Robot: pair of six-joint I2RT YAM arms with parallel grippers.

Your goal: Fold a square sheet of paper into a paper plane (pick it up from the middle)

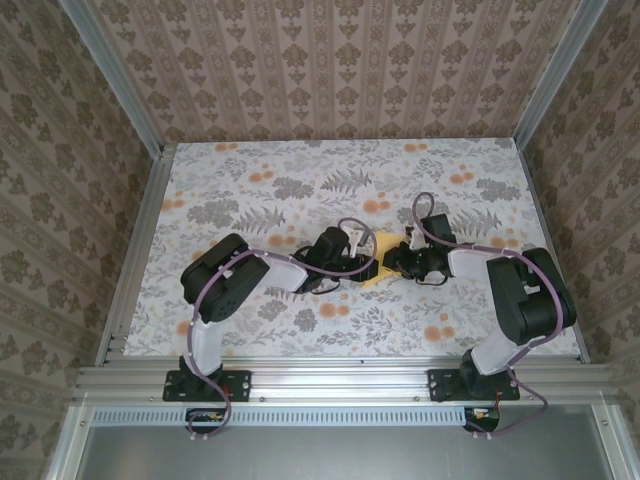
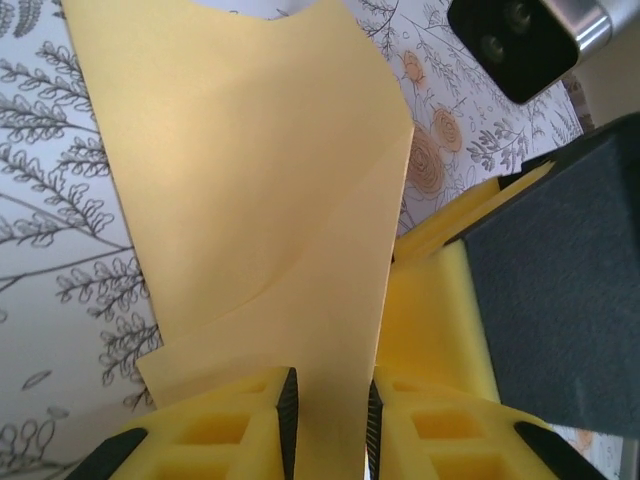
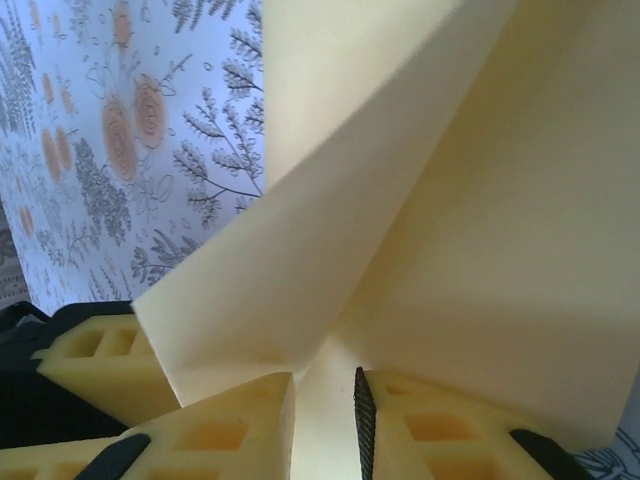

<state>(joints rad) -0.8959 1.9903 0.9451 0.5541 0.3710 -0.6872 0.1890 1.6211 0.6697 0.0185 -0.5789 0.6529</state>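
Black arm bases sit bolted to the aluminium rail at the table's near edge, and from them the left arm [image 1: 225,285] and right arm [image 1: 520,295] reach inward to meet over the middle of the table [image 1: 300,180]. The left gripper [image 1: 362,262] and right gripper [image 1: 398,262] face each other almost nose to nose, with the yellow sheet of paper [image 1: 383,248] between them. In the left wrist view the two yellow fingers [image 2: 235,435] are closing on the sheet's lower edge, and the paper rises away in a tall panel with a faint slanting crease. In the right wrist view that gripper's fingers [image 3: 440,430] are likewise closing on the paper, which fans upward in folded, overlapping flaps. Beyond lies the leaf-and-orange-flower tablecloth, and behind it walls [image 1: 330,70] of patterned brown wallpaper.
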